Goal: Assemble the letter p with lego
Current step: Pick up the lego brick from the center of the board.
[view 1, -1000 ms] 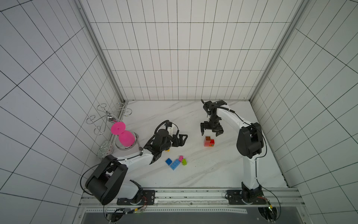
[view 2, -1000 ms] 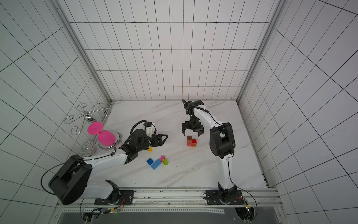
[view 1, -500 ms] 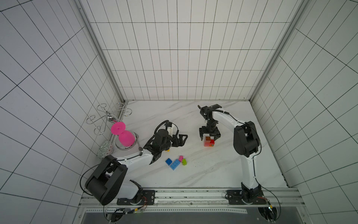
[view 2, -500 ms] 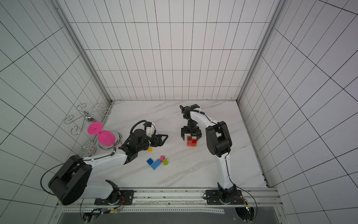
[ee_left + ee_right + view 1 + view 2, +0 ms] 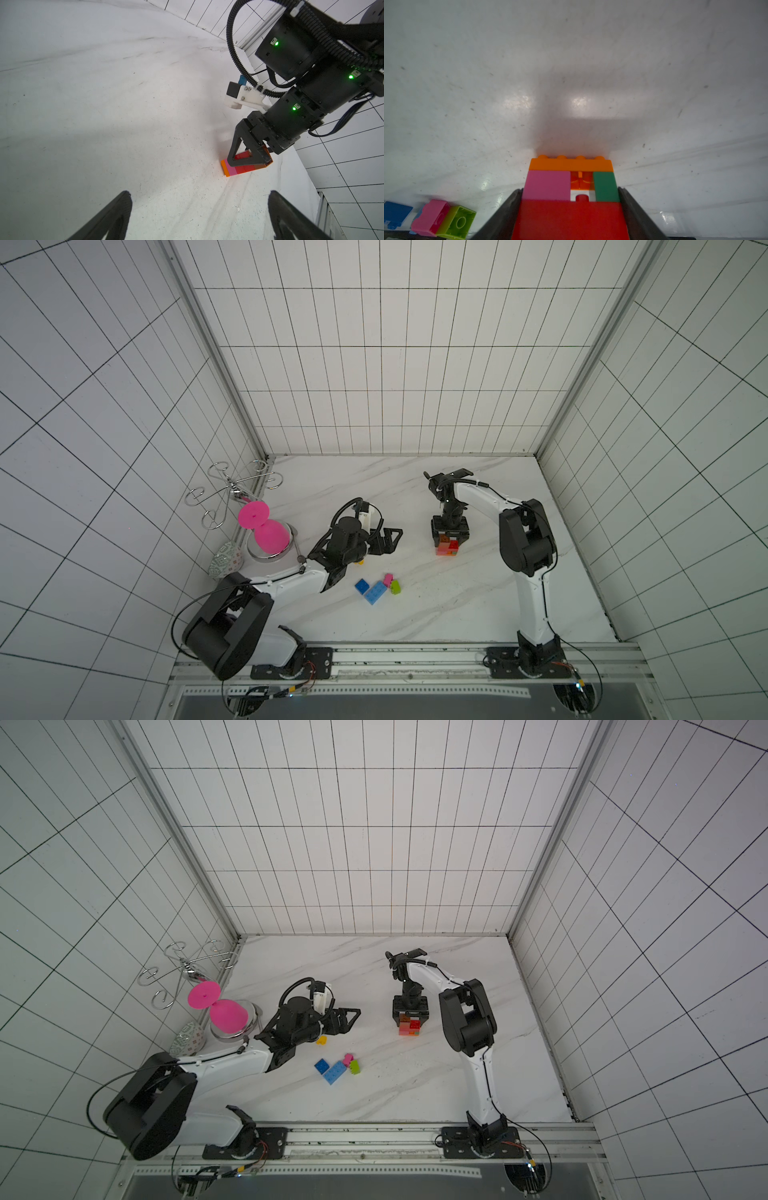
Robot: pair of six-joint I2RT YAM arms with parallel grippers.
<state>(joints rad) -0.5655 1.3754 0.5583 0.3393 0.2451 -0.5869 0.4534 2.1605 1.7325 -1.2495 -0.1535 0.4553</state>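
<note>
My right pincer clamps the brick stack at its red brick; my left pincer stands wide apart, empty.

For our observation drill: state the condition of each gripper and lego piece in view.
left gripper: open, empty.
right gripper: closed on brick assembly.
brick assembly: standing on end, gripped.
lime brick: loose, on its side.
pink brick: loose.
blue brick: loose.
light blue brick: loose.
yellow brick: loose.

pink hourglass in steel bowl | wire rack | patterned ball
</note>
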